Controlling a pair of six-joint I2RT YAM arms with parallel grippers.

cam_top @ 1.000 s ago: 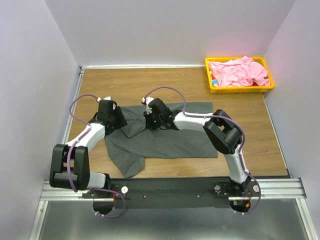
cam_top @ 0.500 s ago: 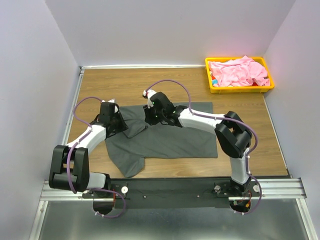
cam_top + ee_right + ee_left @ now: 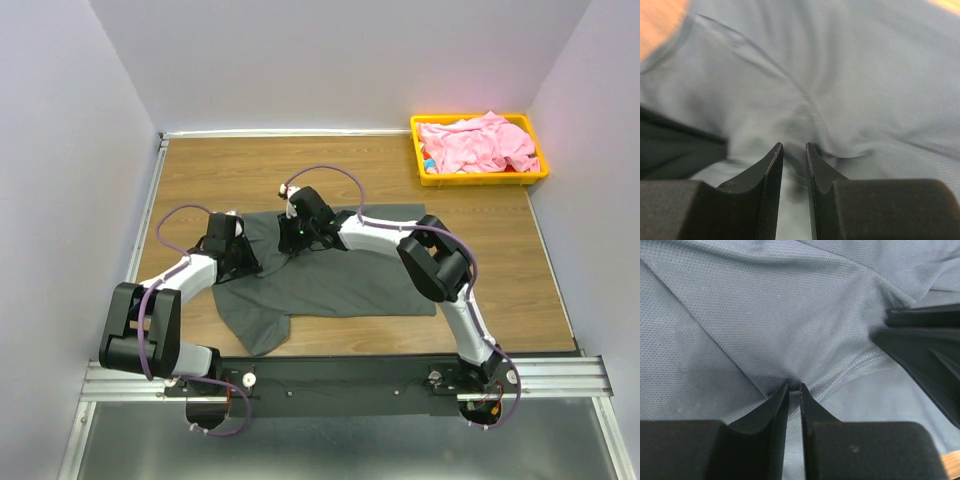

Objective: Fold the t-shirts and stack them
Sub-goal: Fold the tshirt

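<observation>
A yellow tray (image 3: 480,179) sits in the far right corner of the desk (image 3: 230,170), well apart from both arms, with the pink t-shirt (image 3: 478,142) heaped inside it. The grey t-shirt (image 3: 345,285) lies spread and wrinkled mid-desk, one sleeve reaching toward the near edge. Pale walls close the desk in on three sides. Over the shirt's far left part the two claws crowd each other, each a dark shape at the edge of the other's wrist view. The left arm reaches in low from the left, and the left claw (image 3: 794,386) is pinched together on a ridge of grey cloth. The right arm bends sharply above the shirt's right side, its forearm running leftward. The right claw (image 3: 792,146) shows a narrow gap with cloth puckered at its tips; I cannot tell whether it grips
</observation>
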